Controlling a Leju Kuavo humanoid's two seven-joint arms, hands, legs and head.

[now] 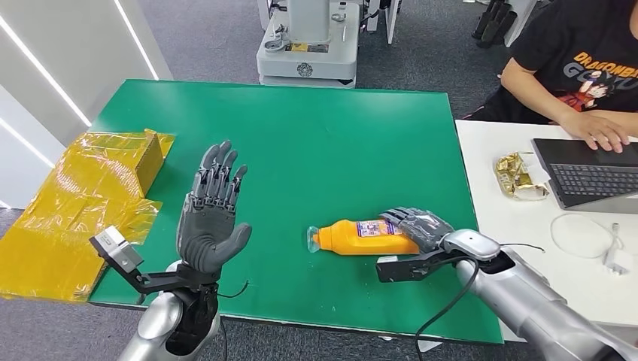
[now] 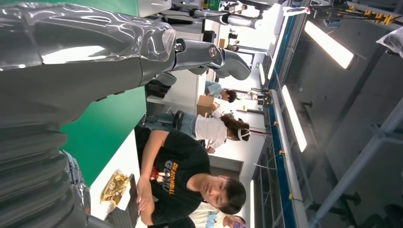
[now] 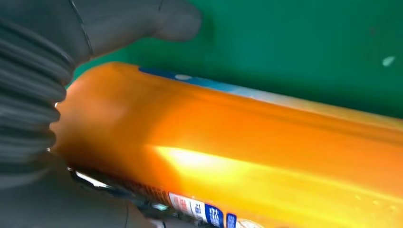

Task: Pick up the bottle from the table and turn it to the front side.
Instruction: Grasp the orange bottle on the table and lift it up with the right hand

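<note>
An orange bottle (image 1: 361,237) with a clear cap and a blue-and-white label lies on its side on the green table (image 1: 301,135), cap pointing to my left. My right hand (image 1: 417,226) wraps its base end, with fingers draped over the top. Up close, the bottle (image 3: 247,147) presses into the palm of the right hand (image 3: 43,95), the thumb (image 3: 176,21) along one side and the fingers along the other. Well to the left of the bottle, my left hand (image 1: 213,214) is raised with its fingers spread upward and holds nothing.
A yellow box on yellow film (image 1: 83,203) lies at the table's left edge. To the right stands a white table (image 1: 489,150) with a laptop (image 1: 594,169), a gold snack packet (image 1: 519,174) and a white cable (image 1: 587,237); a person (image 1: 579,60) sits there. A grey machine base (image 1: 307,53) stands beyond.
</note>
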